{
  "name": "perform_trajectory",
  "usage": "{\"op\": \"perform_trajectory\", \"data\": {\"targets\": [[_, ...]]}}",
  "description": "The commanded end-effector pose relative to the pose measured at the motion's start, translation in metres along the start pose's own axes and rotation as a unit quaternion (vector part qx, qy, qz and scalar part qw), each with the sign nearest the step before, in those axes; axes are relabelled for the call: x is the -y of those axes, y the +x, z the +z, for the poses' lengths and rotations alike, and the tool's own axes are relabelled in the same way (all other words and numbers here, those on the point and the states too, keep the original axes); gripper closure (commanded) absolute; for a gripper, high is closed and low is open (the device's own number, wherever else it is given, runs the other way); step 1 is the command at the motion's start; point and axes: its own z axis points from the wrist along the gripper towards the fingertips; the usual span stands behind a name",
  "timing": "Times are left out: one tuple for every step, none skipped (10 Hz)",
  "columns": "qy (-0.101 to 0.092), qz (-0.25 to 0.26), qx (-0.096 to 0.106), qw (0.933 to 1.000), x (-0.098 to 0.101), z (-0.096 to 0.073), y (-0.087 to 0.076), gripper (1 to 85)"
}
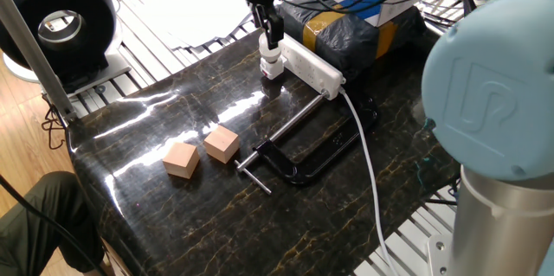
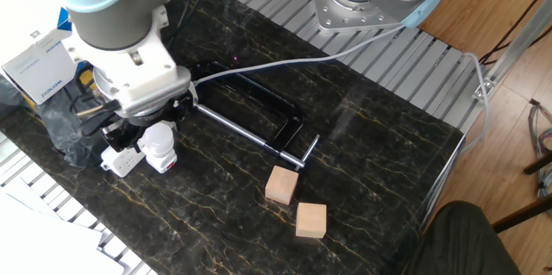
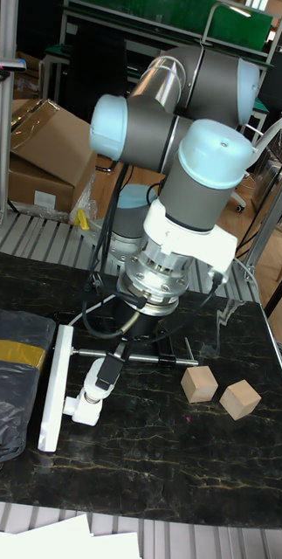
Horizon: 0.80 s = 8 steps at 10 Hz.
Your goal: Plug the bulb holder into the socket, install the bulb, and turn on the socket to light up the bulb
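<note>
At upper centre, our gripper (image 1: pixel 271 37) has its fingers closed on the bulb (image 1: pixel 271 52), seated in the holder (image 1: pixel 272 69) plugged into the socket (image 1: pixel 309 67).

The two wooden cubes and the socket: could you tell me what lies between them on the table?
Only bare tabletop lies between the wooden cubes and the socket, seen in both fixed views.

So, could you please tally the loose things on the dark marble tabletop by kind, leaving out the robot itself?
Wooden cubes: 2
Black C-clamp: 1
White power strip: 1
Bulb holder with bulb on it, plugged into the strip's end: 1
Black-wrapped bundle with tan tape: 1
Total: 6
</note>
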Motion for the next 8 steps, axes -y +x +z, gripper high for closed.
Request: {"op": "perform_trajectory", "data": {"targets": [[0.012, -0.03, -0.002, 0.9995, 0.001, 0.0039, 0.0016, 22.7], [0.012, -0.03, 0.002, 0.9995, -0.0022, 0.0068, -0.0009, 23.0], [0.017, -0.032, 0.001, 0.9994, -0.0001, 0.0072, -0.0003, 24.3], [0.02, -0.032, 0.002, 0.9993, 0.0013, 0.0071, -0.0012, 27.3], [0.024, -0.033, 0.002, 0.9992, 0.0031, 0.0072, -0.0017, 29.3], [0.024, -0.03, 0.002, 0.9992, 0.0031, 0.0075, -0.0025, 33.0], [0.024, -0.026, 0.002, 0.9994, 0.0027, 0.0079, -0.0025, 35.7], [0.022, -0.018, 0.001, 0.9996, 0.0011, 0.0083, -0.0029, 40.0]]}}
